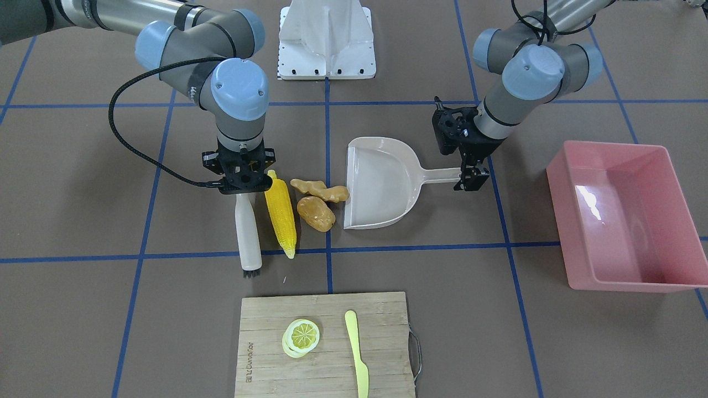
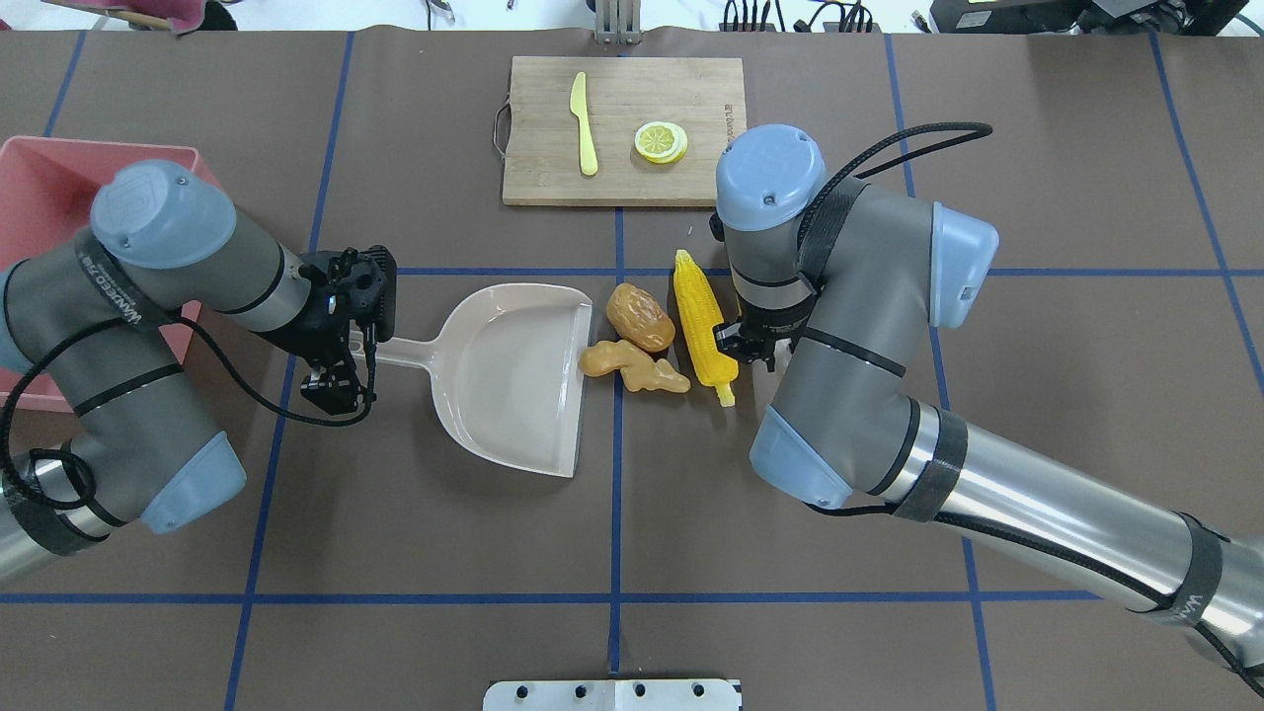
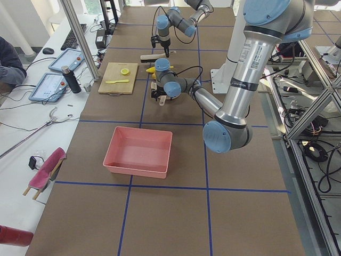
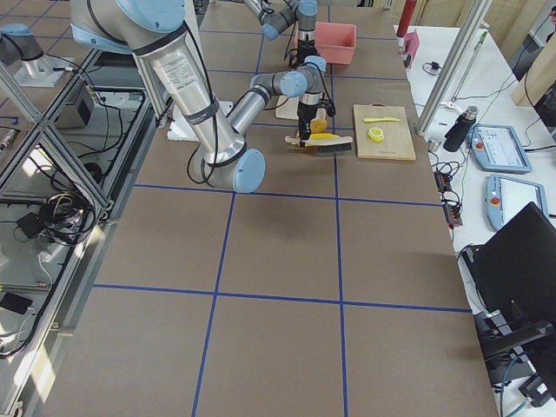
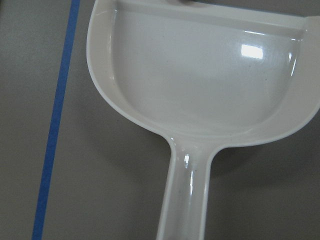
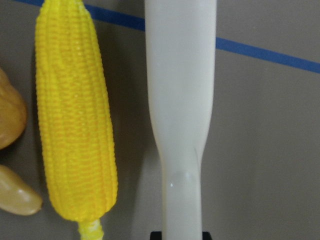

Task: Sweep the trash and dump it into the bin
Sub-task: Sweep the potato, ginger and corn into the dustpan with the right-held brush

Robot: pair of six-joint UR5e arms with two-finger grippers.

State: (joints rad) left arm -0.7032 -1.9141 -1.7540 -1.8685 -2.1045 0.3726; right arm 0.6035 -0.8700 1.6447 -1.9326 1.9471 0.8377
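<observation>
step: sweeping is starting; nothing is in the dustpan (image 1: 381,185) yet, by my read.
right gripper (image 1: 241,178): holding the brush (image 1: 248,232) by its handle end, jaws clenched on it; brush is lying alongside the corn cob (image 1: 281,216), just beside it, on the side away from the pan.
left gripper (image 1: 471,176): sitting at the end of the dustpan handle (image 1: 440,174), jaws wide open above it, not gripping it yet.
trash: corn cob, ginger root (image 1: 321,190) and potato (image 1: 316,213) are lying bunched on the desk; ginger is nearly touching the pan's open lip, potato just beside it.
bin (image 1: 625,215): pink tub is waiting well apart from the pan, on the robot's left, with nothing visible inside.
doing it well: I'd be keeping the brush low and parallel to the cob, pushing sideways toward the pan mouth so all three go together.
watch: cob is round and may be rolling off; left arm should be pressing the pan lip flat so it isn't sliding back.
</observation>
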